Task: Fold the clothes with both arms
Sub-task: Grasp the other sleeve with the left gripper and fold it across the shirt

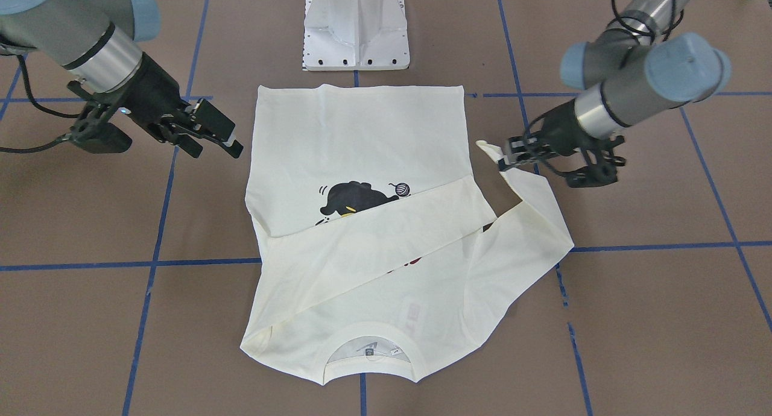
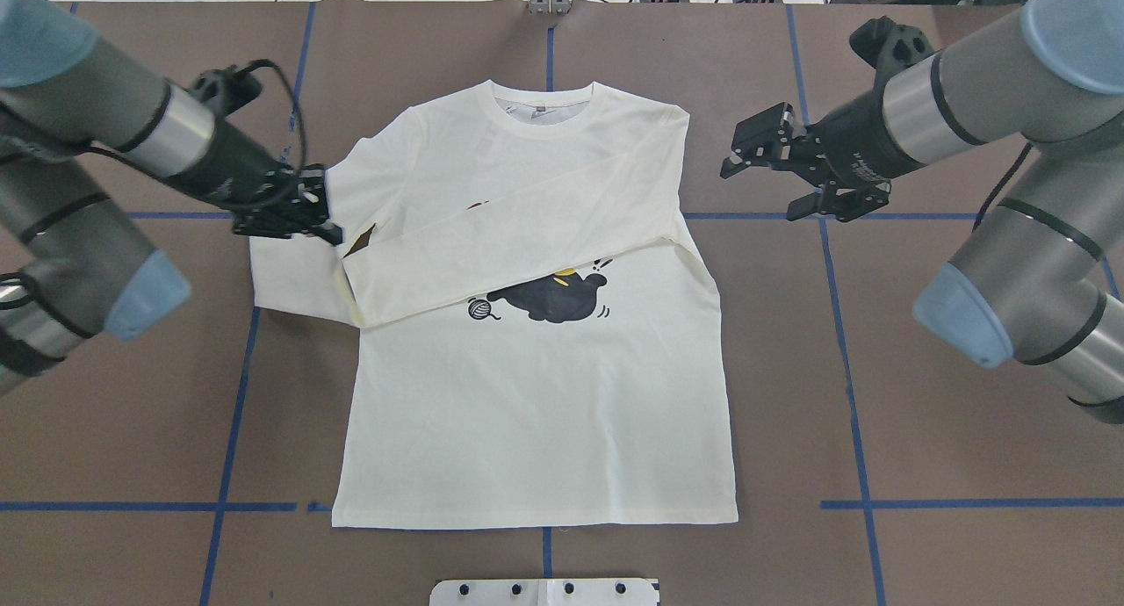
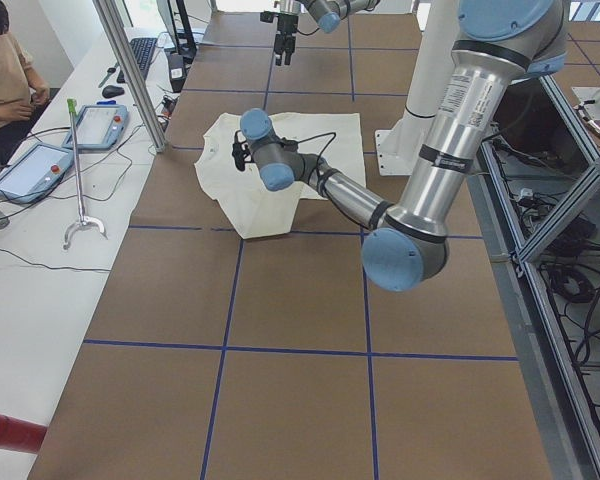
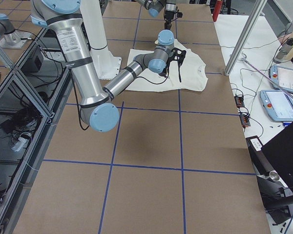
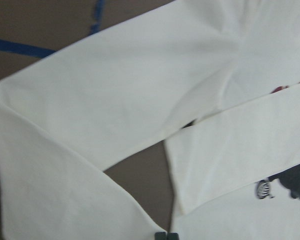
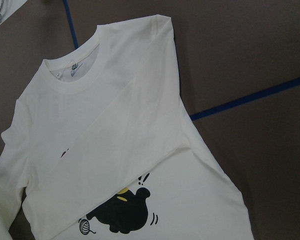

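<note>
T-shirt (image 2: 527, 395) lies flat, print up, long axis running from collar (image 2: 546, 105) to hem (image 2: 536, 520). Left of the collar, left gripper (image 2: 320, 228) looks clamped on the cuff of the left sleeve (image 2: 290, 277), which is doubled back. The body lies to its right, so likely a carry across. Right sleeve (image 2: 527, 220) crosses diagonally below the collar. Right of the collar, right gripper (image 2: 760, 184) hangs spread and empty. One shirt, two sleeves, two grippers.

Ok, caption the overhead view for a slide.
Left jaws pinch a sleeve of the shirt; right jaws hang open beside it.
</note>
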